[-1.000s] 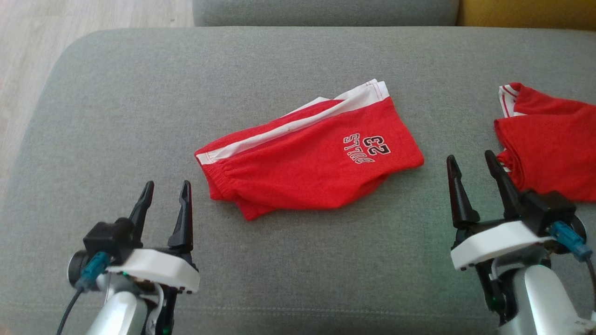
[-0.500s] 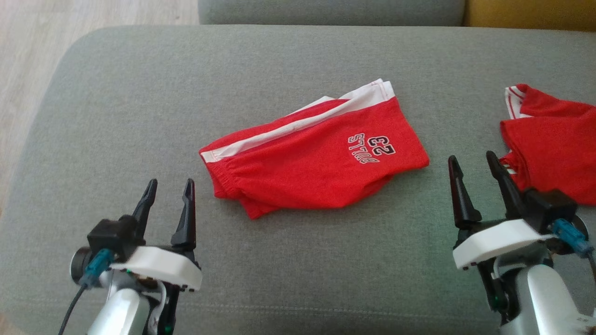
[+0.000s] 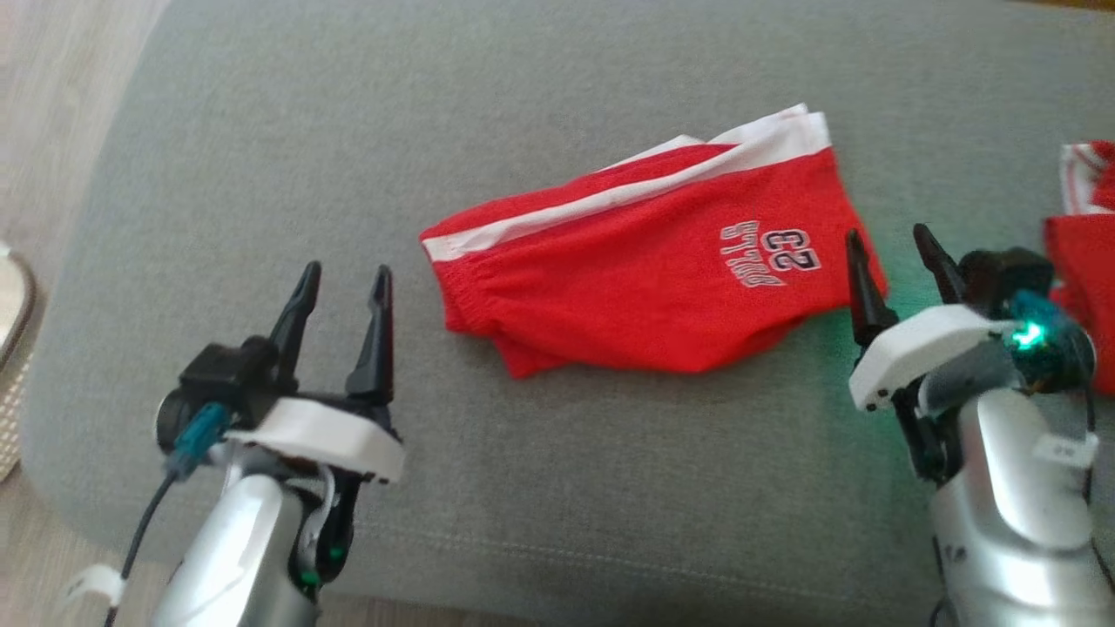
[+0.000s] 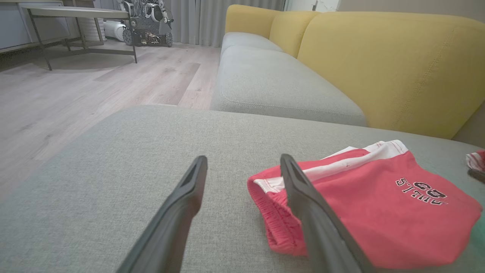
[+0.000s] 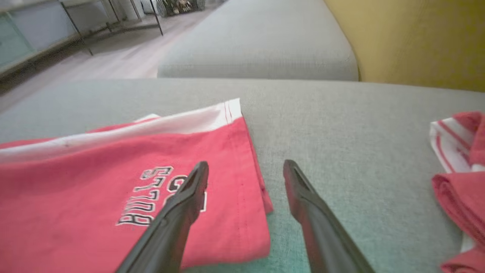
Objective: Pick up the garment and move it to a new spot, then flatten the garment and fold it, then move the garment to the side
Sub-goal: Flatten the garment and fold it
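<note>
My left gripper (image 3: 346,270) and right gripper (image 3: 887,233) gape wide, both empty. Red shorts (image 3: 645,279) (printed "BULLS 23" at the right-jaw end) lie between them.

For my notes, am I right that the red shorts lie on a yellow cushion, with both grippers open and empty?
Not quite: the cushion under the red shorts is grey, as the head view shows. The left gripper and right gripper are open and empty.
</note>
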Controlling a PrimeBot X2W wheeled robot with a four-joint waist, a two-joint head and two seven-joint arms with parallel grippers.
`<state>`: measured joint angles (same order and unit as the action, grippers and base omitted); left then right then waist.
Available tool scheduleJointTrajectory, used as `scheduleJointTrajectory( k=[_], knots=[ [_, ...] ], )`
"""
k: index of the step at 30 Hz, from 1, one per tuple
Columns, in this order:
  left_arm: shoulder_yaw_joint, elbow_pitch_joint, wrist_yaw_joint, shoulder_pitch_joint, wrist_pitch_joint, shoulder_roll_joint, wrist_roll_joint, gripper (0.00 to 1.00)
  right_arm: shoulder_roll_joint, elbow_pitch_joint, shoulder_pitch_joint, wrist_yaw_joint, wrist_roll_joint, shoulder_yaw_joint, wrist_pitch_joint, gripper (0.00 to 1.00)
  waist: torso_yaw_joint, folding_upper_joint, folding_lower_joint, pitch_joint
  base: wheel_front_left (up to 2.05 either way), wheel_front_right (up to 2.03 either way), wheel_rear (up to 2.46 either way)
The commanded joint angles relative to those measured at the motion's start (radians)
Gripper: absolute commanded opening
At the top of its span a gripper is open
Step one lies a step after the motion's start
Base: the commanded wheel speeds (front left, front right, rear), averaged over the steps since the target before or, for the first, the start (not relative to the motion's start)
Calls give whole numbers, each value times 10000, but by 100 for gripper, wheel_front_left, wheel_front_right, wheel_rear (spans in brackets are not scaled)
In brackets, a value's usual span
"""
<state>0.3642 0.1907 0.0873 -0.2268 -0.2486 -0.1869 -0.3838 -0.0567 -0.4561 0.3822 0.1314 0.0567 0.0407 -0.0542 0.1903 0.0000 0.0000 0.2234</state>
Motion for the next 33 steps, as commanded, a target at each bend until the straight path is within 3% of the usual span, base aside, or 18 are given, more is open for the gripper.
scheduleJointTrajectory(
  k=[1,6,11,12,13,21,33],
  knots=[
    [-323,-239,-48,-459,-106,-116,103,100,-53,38,344,-7,-95,-141,7,100,294,0,0,293,0,0,0],
    [-292,-34,-233,-745,-125,121,207,100,-80,-1794,1178,-7,-365,377,-406,100,580,0,0,539,0,0,0],
    [-468,-36,-355,-778,-129,278,364,100,-12,-2762,1574,-7,-140,526,-745,97,609,0,0,583,0,0,0],
    [-515,-28,-376,-758,-129,299,393,100,3,-2896,1569,-7,-58,547,-835,40,581,0,0,558,0,0,0],
    [-563,-19,-388,-735,-129,314,427,100,15,-2951,1563,-7,8,526,-817,0,539,0,0,527,0,0,0],
    [-846,1,-476,-544,-130,355,649,100,59,-2601,921,-7,888,39,-187,0,3,0,0,173,0,0,0],
    [-1153,-50,-412,28,-131,212,655,100,63,-430,-1522,-7,2031,-244,417,0,-883,0,0,-303,0,0,0]
  ],
)
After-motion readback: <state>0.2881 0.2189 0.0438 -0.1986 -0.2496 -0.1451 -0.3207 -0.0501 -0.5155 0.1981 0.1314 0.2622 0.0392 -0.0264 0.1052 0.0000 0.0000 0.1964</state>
